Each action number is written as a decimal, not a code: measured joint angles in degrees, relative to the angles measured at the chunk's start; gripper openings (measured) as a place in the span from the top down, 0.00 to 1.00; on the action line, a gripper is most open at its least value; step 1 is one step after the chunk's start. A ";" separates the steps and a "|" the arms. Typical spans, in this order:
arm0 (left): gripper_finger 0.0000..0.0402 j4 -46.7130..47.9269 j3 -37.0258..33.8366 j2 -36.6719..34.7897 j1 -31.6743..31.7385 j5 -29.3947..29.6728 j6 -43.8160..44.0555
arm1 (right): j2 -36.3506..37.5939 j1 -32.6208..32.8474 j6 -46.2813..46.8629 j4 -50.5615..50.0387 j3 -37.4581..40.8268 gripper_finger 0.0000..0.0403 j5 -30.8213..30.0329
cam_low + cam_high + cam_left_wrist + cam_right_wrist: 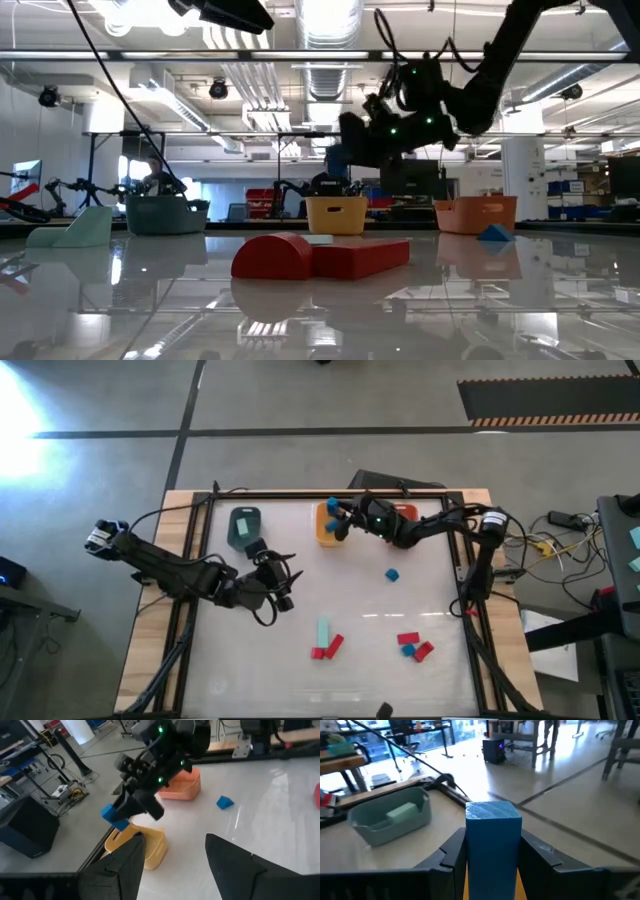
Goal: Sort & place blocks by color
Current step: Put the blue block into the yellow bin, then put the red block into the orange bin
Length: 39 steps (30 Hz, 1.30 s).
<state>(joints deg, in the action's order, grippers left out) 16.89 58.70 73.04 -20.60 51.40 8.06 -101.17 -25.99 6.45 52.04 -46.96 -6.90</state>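
From above, my right hand (pixel 336 520) hangs over the yellow tray (pixel 330 526), pinching a blue block (pixel 333 505); my left hand (pixel 278 582) waits spread near the teal tray (pixel 243 527). Past my right wrist, the block (pixel 493 845) sits clamped by its flat sides, which looks the best hold; it seems light, stiff and rather slick.

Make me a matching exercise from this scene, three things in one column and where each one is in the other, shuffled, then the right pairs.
Things:
1. blue bar block
2. pale mint block
3. small blue block

Places:
A. lying inside the dark teal tray
B. loose on the table, right of middle
C. clamped in the right gripper above the yellow-orange tray

Pairs: 1-C, 2-A, 3-B
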 joint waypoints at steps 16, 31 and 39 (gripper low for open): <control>0.52 -0.80 -0.09 0.00 0.04 0.11 0.68 | -5.30 0.08 -1.54 -21.48 -10.84 0.57 -6.76; 0.52 6.70 -0.96 0.19 -0.02 -0.41 22.81 | 5.91 1.66 -4.47 -34.46 -10.93 0.57 -6.16; 0.52 29.28 -0.61 0.52 0.27 -15.12 57.68 | 18.08 6.94 -7.16 -50.32 -10.65 0.61 -6.14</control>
<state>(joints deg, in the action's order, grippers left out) 46.17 58.08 73.56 -20.33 36.28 65.74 -83.09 -19.05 -0.71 1.72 -57.61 -13.04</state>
